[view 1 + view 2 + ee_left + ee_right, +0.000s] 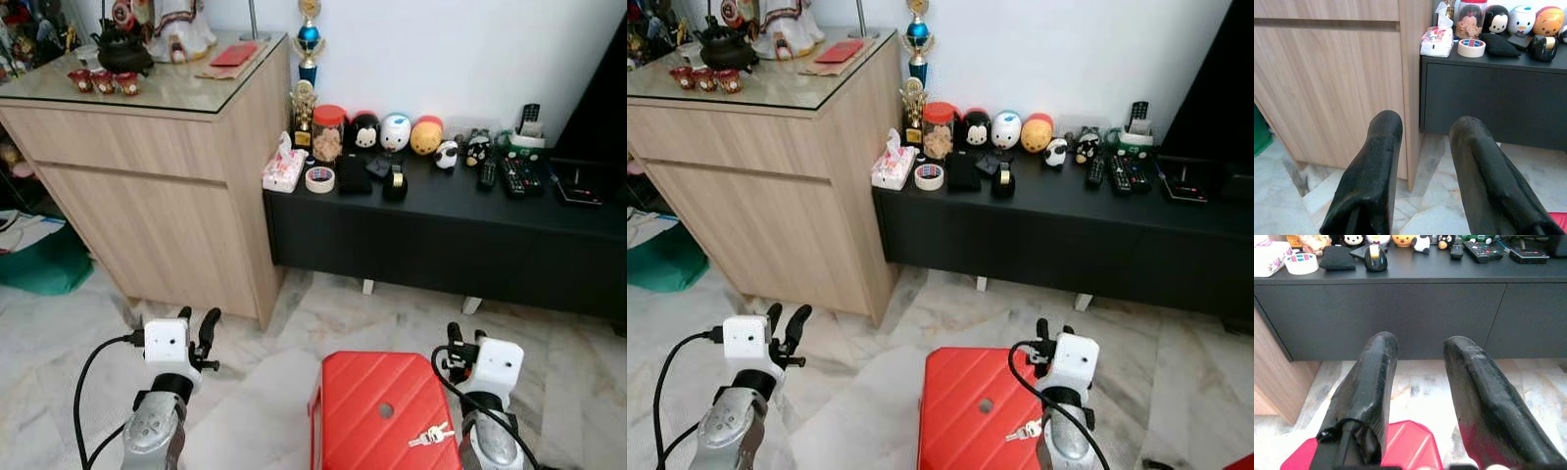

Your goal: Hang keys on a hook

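Keys are lying on top of the red stool, near its right edge, just beside the right arm's wrist — nothing is gripping them. R gripper is hovering above the stool's far right corner, fingers spread apart w/ nothing between them, pointing toward the black TV cabinet. L gripper is hanging over the marble floor to the left of the stool, its fingers also parted and empty, facing the corner where the wooden cabinet is meeting the black one.

On the black cabinet's top, things are sitting in a row: tissue pack, tape roll, red-lidded jar, round character toys, several remotes. A trophy is standing at the back by the wall. On the glass-topped wooden cabinet — a dark teapot w/ small red cups in front.
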